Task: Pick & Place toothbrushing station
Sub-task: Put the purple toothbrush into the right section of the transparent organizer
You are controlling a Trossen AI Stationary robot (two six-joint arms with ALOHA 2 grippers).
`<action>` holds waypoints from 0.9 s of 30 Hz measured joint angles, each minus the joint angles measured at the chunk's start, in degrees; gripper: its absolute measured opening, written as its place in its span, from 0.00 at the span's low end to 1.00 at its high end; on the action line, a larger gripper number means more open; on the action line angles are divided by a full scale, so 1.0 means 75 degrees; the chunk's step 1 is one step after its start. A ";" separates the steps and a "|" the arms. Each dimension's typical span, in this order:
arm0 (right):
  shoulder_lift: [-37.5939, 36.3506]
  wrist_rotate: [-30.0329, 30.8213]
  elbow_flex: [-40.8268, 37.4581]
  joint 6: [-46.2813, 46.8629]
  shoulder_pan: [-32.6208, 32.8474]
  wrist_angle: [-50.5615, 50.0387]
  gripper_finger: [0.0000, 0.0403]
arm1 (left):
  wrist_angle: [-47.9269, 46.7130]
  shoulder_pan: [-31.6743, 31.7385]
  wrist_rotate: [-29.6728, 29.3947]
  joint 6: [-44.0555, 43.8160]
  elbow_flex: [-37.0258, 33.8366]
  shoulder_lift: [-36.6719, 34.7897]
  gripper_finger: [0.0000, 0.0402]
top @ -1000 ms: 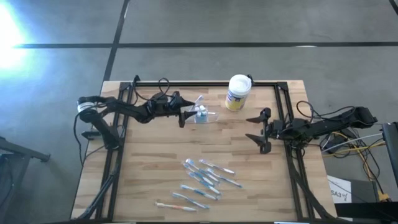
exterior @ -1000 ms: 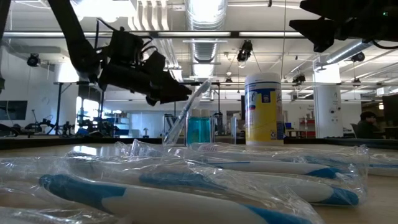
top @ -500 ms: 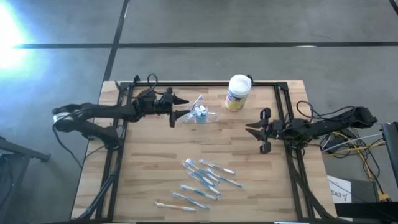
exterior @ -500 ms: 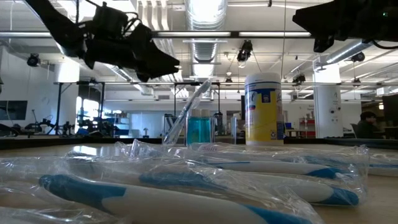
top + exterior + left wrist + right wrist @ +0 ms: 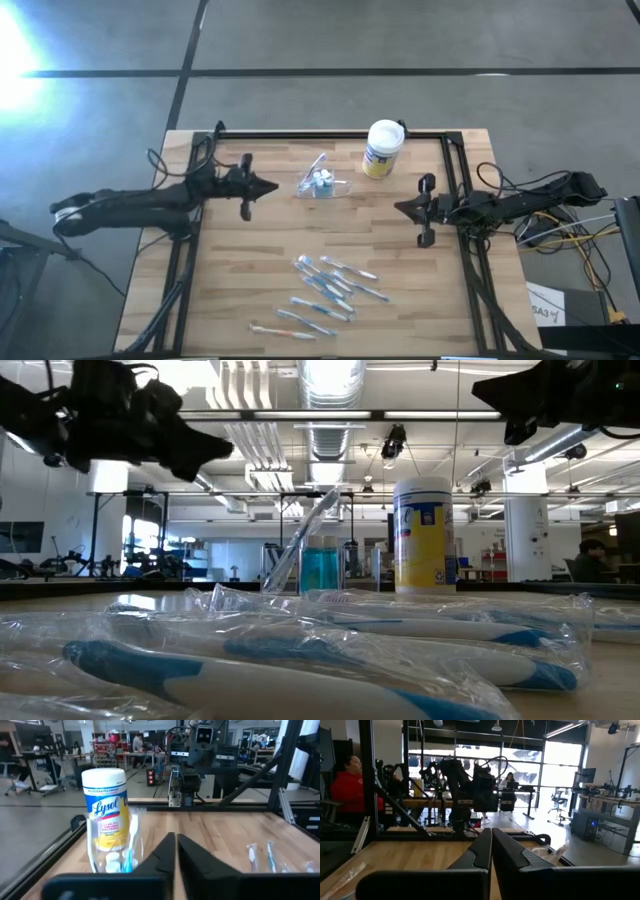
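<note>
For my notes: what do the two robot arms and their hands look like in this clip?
Both arms are dark, nearly black, slim and jointed, with loose black cables looping along them. The left hand and the right hand each end in two long, tapered black fingers with flat inner faces. Yellow and white wires trail near the right arm's base. No markings are legible on either arm.

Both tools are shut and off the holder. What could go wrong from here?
1. The toothbrushing station is low, clear plastic with a brush leaning out; a shut left tool moving in would likely shove or tip it rather than grip it.
2. The white canister stands close beside the station, so a wide approach may knock it.
3. The wrapped toothbrushes lie loose mid-table; a low sweep by the right tool could scatter them.
</note>
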 joint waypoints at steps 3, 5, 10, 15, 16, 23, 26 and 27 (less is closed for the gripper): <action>-0.0049 -0.0014 0.0000 0.0003 0.0000 0.0009 0.02 | -0.0008 -0.0003 0.0004 0.0204 -0.0451 -0.0546 0.02; -0.0047 -0.0015 0.0039 0.0058 0.0000 -0.0031 0.02 | -0.0006 -0.0003 0.0034 0.0258 -0.0696 -0.0864 0.03; -0.0036 -0.0015 0.0290 0.0417 0.0003 -0.0621 0.02 | -0.0003 -0.0003 0.0204 0.0156 -0.1168 -0.1499 0.01; -0.0039 -0.0072 0.0462 0.0583 0.0006 -0.0674 0.02 | -0.0006 -0.0003 0.0201 -0.0017 -0.1518 -0.1907 0.03; -0.0044 -0.0083 0.0480 0.0580 0.0006 -0.0682 0.03 | -0.0008 -0.0003 0.0201 -0.0056 -0.1552 -0.1948 0.04; -0.0033 -0.0088 0.0557 0.0586 0.0006 -0.0740 0.18 | -0.0023 -0.0003 0.0198 -0.0116 -0.1640 -0.2032 0.02; -0.0030 -0.0088 0.0505 0.0603 0.0006 -0.0738 0.26 | -0.0023 -0.0003 0.0198 -0.0116 -0.1640 -0.2023 0.02; -0.0029 -0.0087 0.0478 0.0607 0.0006 -0.0800 0.29 | -0.0023 -0.0003 0.0197 -0.0116 -0.1640 -0.2023 0.02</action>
